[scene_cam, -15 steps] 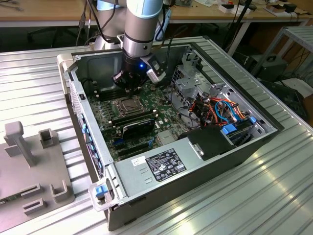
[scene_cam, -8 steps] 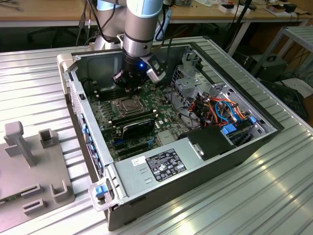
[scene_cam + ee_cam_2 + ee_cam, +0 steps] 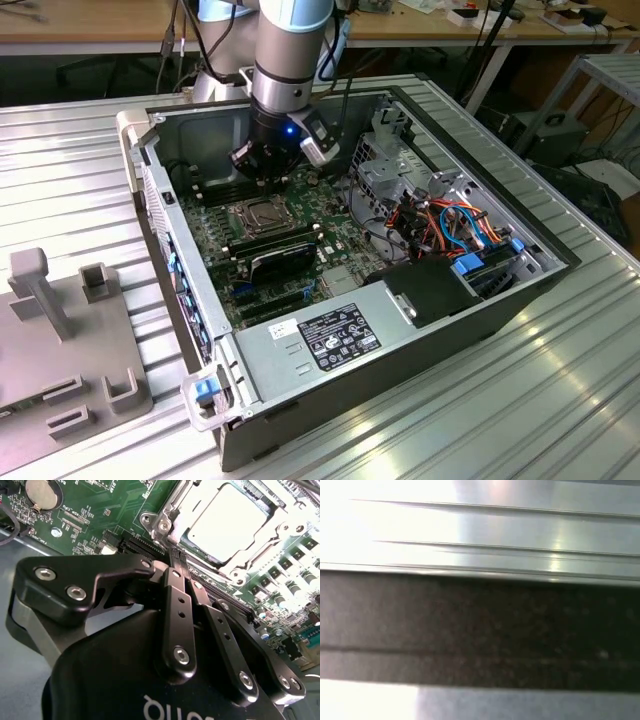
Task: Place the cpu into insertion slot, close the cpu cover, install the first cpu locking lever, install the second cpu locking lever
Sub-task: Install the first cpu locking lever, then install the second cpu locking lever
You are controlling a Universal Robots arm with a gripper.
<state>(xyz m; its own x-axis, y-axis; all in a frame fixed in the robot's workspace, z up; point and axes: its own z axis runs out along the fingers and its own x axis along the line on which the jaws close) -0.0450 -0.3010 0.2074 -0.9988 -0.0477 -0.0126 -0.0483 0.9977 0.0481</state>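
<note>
One end effector [image 3: 176, 560] for you to check: its fingers are pressed together, gripping nothing, just beside the cpu cover [image 3: 172, 510]. You see the cpu [image 3: 227, 522] seated in its socket, upper right of frame.

Evenly lit from overhead in the exterior view; soft streaks of glare along the ribbed metal counter [image 3: 560, 400] near the exterior view's right. Deep shadow inside the far wall of the computer case [image 3: 450, 330]. Blue indicator glow on the arm's wrist. In the second wrist view, strongly overexposed on the cpu [image 3: 227, 520], its top washed to white; black hand [image 3: 176, 562] close to the lens, softly blurred, with small highlights on its screws. In the first wrist view, heavily blurred throughout, blown-out white at two corners, dark grainy band across the middle.
</note>
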